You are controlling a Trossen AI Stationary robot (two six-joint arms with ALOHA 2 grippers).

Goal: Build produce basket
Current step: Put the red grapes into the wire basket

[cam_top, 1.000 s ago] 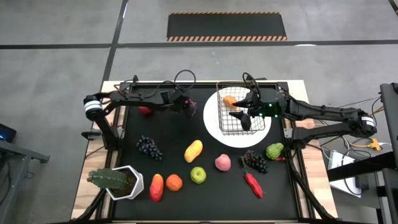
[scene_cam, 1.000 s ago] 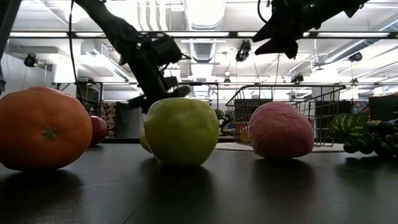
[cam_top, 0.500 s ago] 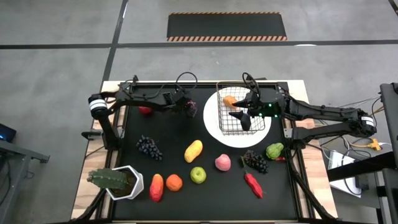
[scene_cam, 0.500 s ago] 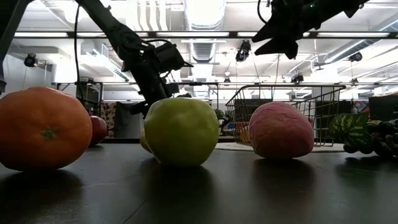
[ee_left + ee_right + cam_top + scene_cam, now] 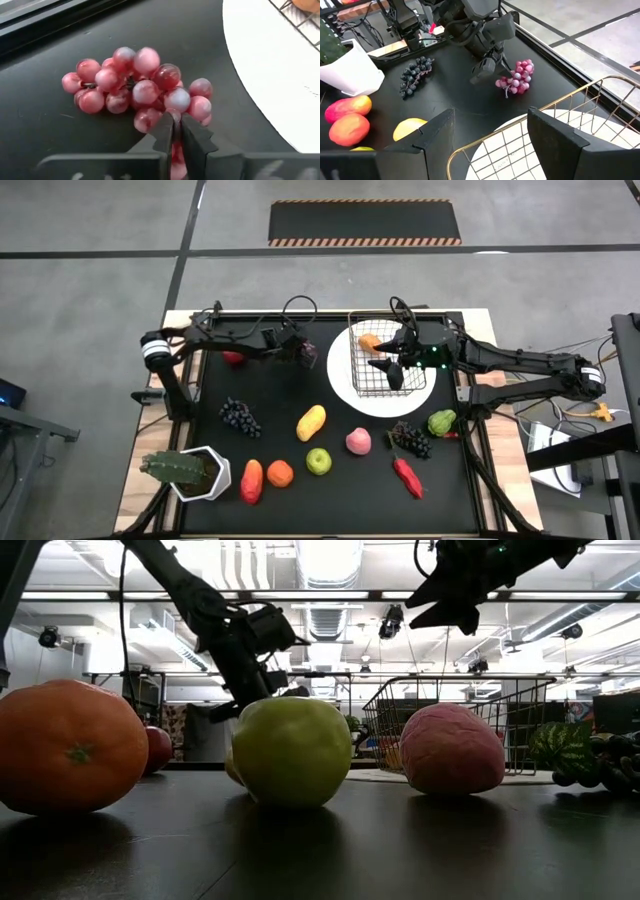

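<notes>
A bunch of pink-purple grapes (image 5: 135, 90) lies on the black table just left of the white plate (image 5: 350, 395). My left gripper (image 5: 177, 131) is shut on the edge of the bunch nearest to it; the right wrist view shows the same gripper (image 5: 487, 67) beside the grapes (image 5: 517, 77). The wire basket (image 5: 352, 350) stands on the plate with an orange piece (image 5: 369, 340) inside. My right gripper (image 5: 385, 367) hangs open above the basket, holding nothing. My left gripper pinches the bunch at the edge facing it (image 5: 175, 116), between its two fingertips (image 5: 162, 131); a bit of pink shows between the fingers. The fingers slant down from the table's left side. The bunch rests on the table.
Loose on the table are dark grapes (image 5: 239, 416), a yellow mango (image 5: 311, 421), a green apple (image 5: 318, 461), a pink peach (image 5: 358, 441), an orange (image 5: 280, 473), a red pepper (image 5: 407, 475), a green pepper (image 5: 441, 421) and a red apple (image 5: 234, 358). A potted plant (image 5: 190, 472) stands near left.
My left gripper has shut on the pink grapes while its arm stays almost in place. The bunch still lies on the table.
</notes>
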